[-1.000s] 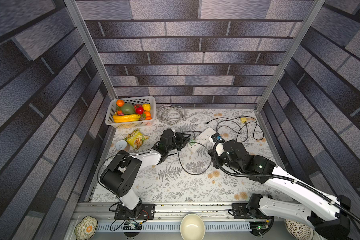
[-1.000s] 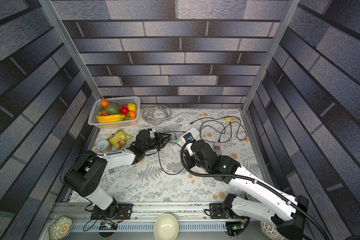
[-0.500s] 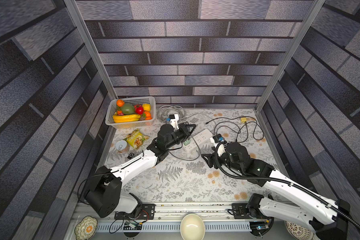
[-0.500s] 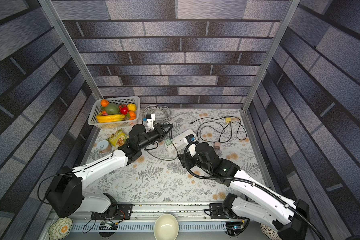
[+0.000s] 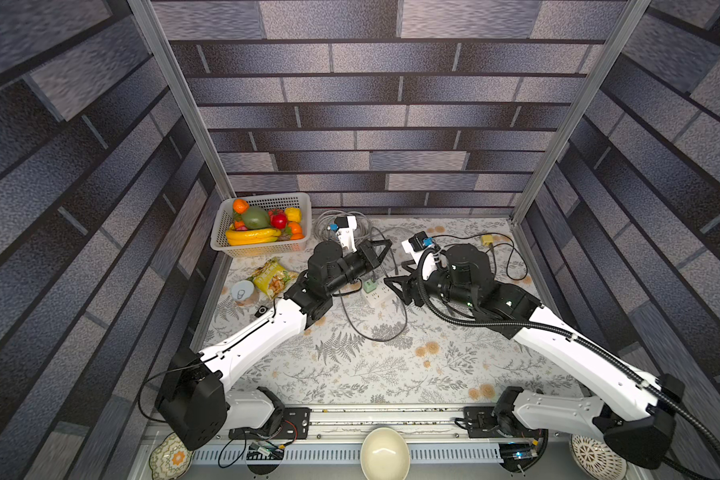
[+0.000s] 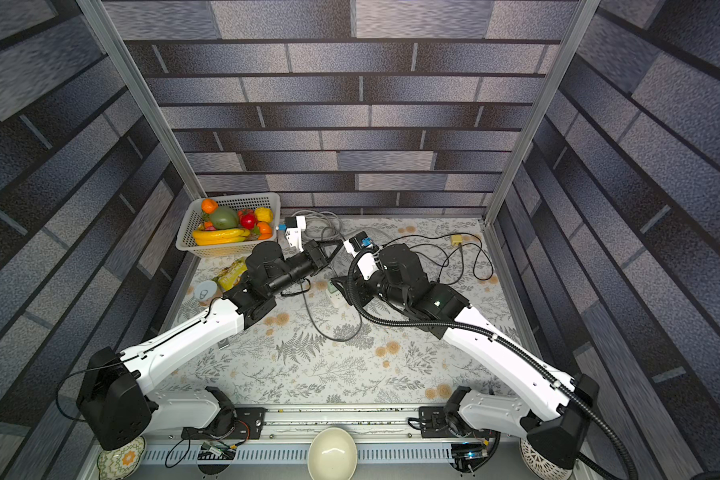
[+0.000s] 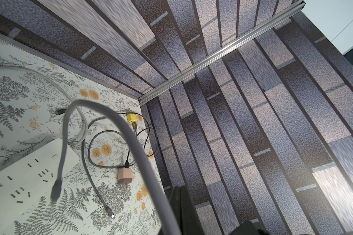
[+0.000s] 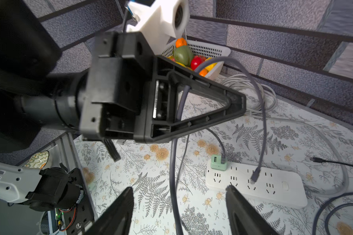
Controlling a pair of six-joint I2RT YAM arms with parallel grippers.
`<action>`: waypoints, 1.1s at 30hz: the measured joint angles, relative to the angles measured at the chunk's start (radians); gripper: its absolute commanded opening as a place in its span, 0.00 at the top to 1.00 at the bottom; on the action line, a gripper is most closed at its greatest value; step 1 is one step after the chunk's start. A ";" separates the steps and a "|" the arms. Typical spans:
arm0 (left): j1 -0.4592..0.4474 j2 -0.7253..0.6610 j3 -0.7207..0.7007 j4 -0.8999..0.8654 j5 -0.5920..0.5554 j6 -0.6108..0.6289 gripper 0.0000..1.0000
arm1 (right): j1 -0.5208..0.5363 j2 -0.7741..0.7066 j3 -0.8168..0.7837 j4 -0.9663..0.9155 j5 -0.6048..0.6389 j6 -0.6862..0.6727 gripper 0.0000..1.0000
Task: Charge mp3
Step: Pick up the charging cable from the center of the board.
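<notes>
My left gripper [image 5: 385,249] [image 7: 180,195] hangs above the table, shut on a grey cable [image 8: 262,114] pinched between its fingers. The cable arcs over, and its plug end [image 8: 255,176] [image 7: 55,191] dangles just above the white power strip [image 5: 375,293] [image 8: 283,195]. A green charger [image 8: 218,162] with a cable in it sits in the strip's end. My right gripper [image 5: 395,282] [image 8: 179,203] is open high above the table, near the left one, and the cable hangs between its fingers untouched. A small black device [image 5: 261,310], apparently the mp3, lies by the left arm's elbow.
A fruit basket [image 5: 225,245] stands at the back left, with a snack bag [image 5: 272,277] and a can [image 5: 244,291] in front of it. A coiled white cable [image 5: 362,222] lies behind the grippers. Black cables, a yellow adapter [image 5: 487,240] and a pink adapter [image 7: 124,176] lie at the back right.
The left gripper shut on the grey cable, and the arm stretched back and rose with it. The right gripper opened, let go and rose toward the left gripper.
</notes>
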 measured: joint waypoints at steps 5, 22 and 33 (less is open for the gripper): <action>0.000 0.000 0.000 -0.002 0.000 0.000 1.00 | -0.006 0.068 0.020 -0.003 -0.037 -0.003 0.47; 0.046 0.000 -0.008 0.029 0.012 -0.010 0.59 | -0.023 0.090 0.036 -0.034 -0.017 -0.020 1.00; 0.147 0.000 -0.032 0.061 0.004 -0.014 0.45 | -0.027 0.043 0.020 -0.045 -0.040 -0.064 1.00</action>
